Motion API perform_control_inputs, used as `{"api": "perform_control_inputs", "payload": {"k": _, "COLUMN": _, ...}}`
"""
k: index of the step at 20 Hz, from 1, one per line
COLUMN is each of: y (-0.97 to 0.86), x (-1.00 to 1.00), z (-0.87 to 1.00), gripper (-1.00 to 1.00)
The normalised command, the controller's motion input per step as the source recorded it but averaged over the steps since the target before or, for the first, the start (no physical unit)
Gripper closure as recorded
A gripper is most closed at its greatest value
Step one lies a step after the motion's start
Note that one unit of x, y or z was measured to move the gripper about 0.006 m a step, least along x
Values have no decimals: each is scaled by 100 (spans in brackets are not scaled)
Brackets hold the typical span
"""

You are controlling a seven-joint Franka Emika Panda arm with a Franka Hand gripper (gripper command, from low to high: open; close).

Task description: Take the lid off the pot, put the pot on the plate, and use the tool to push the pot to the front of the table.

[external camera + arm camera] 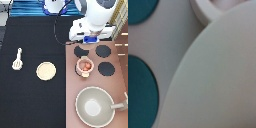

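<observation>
exterior view shows the black table (30,100) spreading from the claw toward the exterior view's left and bottom, with the pinkish-brown stove panel (70,75) directly beneath the claw. the large grey-beige pan (94,106) sits well below the claw toward the exterior view's bottom, its handle reaching to the exterior view's right. the claw (92,39) hangs over the stove's top end, near the upper burners (103,51); it is pressed together. the cream-yellow plate (46,70) lies on the table, below the claw and well to its left in the exterior view. the pot (84,65), uncovered with reddish-brown contents showing, stands on the stove just below the claw, between the burners. the tool (17,59) lies farthest from the claw at the exterior view's left, its long axis running top to bottom with a slight tilt, head toward the bottom. in the wrist view a broad pale round surface (213,75) fills most of the frame, what it is cannot be told.
</observation>
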Motion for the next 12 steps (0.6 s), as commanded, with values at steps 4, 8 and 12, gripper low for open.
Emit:
{"api": "perform_control_inputs", "payload": {"k": 4, "y": -24, "x": -29, "z": -61, "gripper": 100}}
{"api": "perform_control_inputs", "payload": {"k": 8, "y": -4, "x": -8, "z": -32, "gripper": 100}}
{"api": "perform_control_inputs", "payload": {"k": 12, "y": 1, "x": -11, "z": -32, "gripper": 100}}
